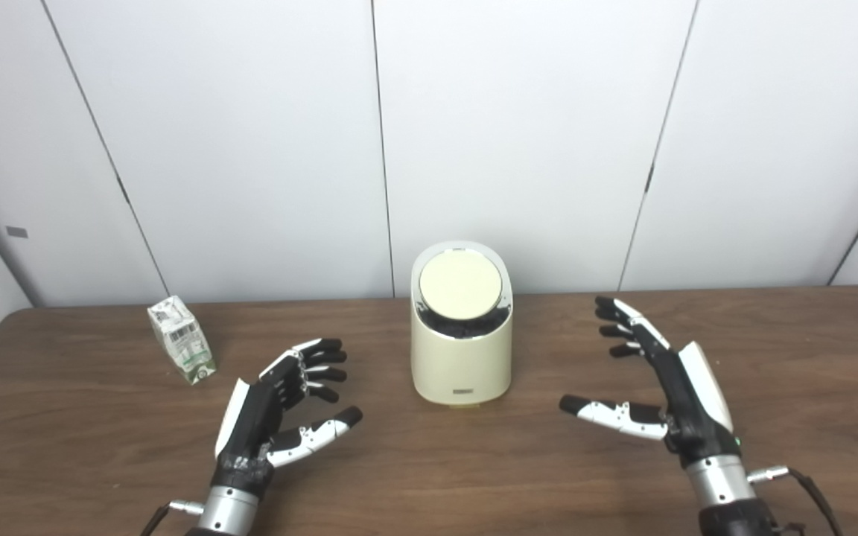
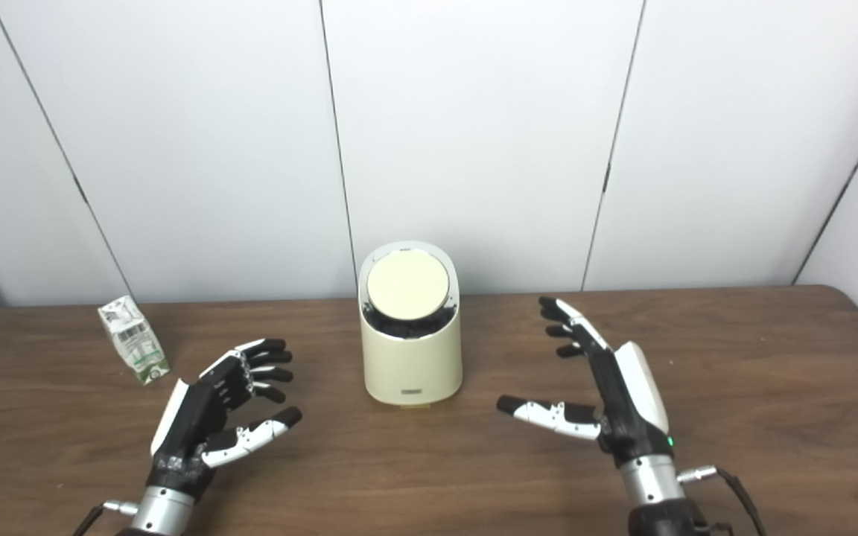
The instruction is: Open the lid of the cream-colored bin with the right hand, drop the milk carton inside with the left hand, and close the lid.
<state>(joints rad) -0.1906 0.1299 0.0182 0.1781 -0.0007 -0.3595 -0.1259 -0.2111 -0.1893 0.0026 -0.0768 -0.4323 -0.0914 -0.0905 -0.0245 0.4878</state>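
The cream-colored bin (image 1: 461,357) stands upright at the table's middle, its round lid (image 1: 460,285) tilted up toward me with a dark gap below it. A small white and green milk carton (image 1: 181,339) stands at the left, behind my left hand. My left hand (image 1: 280,406) hovers open to the left of the bin, fingers curled and holding nothing. On the bin's right my right hand (image 1: 660,387) is open, fingers stretched forward and thumb pointing at the bin. Neither hand touches anything.
The brown wooden table (image 1: 429,476) spans the view, with white wall panels (image 1: 518,134) close behind the bin. A rounded table corner shows at the far right.
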